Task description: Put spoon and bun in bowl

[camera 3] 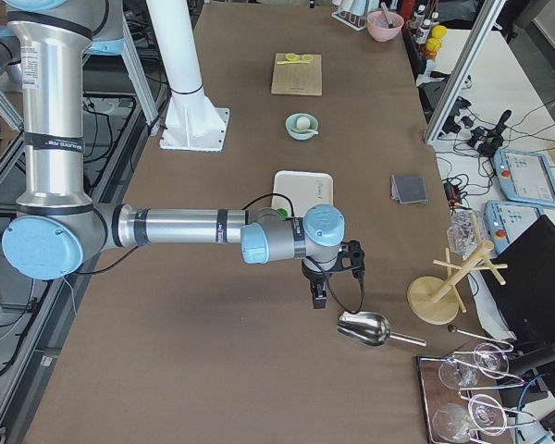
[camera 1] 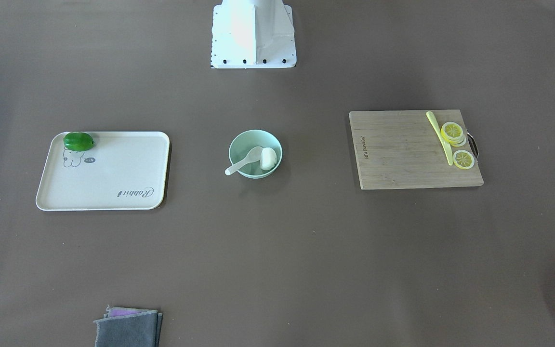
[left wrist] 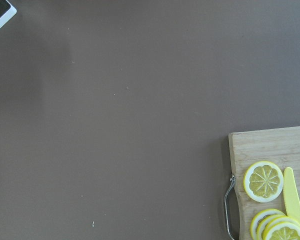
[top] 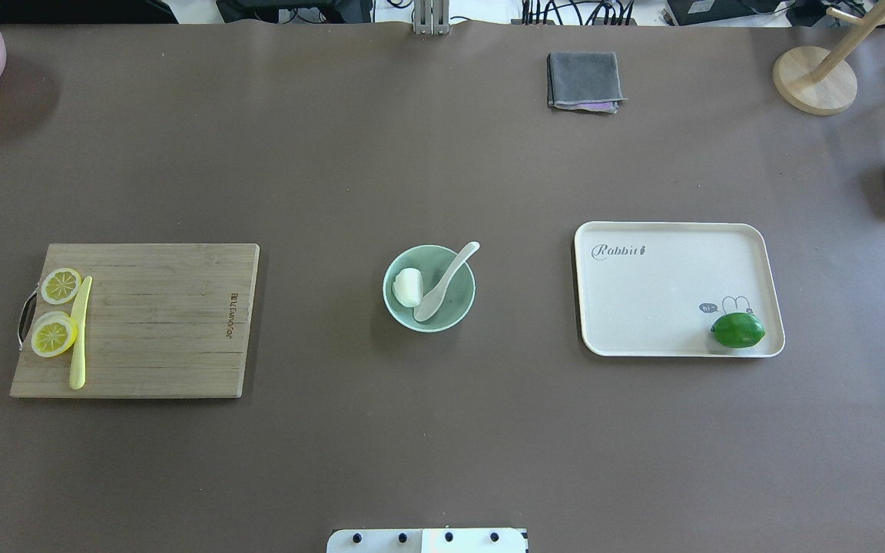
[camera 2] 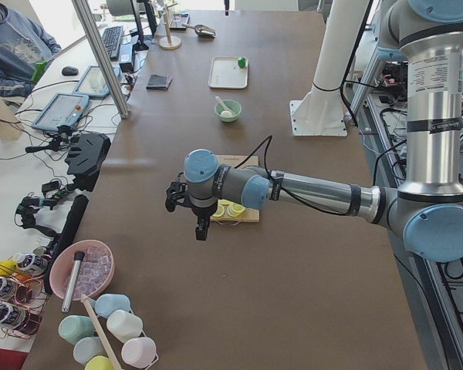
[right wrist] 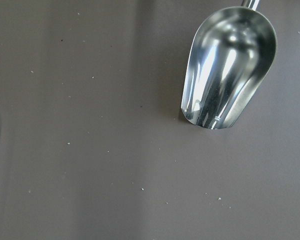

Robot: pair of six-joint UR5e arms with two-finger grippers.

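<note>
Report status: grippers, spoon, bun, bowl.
Left gripper near the cutting board, right gripper near the metal scoop; open or shut unreadable. Spoon and bun both in bowl. Nothing blocking the bowl.

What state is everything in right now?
spoon, scoop in the bowl, handle leaning over the rim
bun, in the bowl beside the spoon
bowl, upright, holding both
knife, flat on the cutting board
green fruit, on the tray's corner
metal scoop, empty, lying on the table
left gripper, open or shut unclear
right gripper, open or shut unclear
</note>
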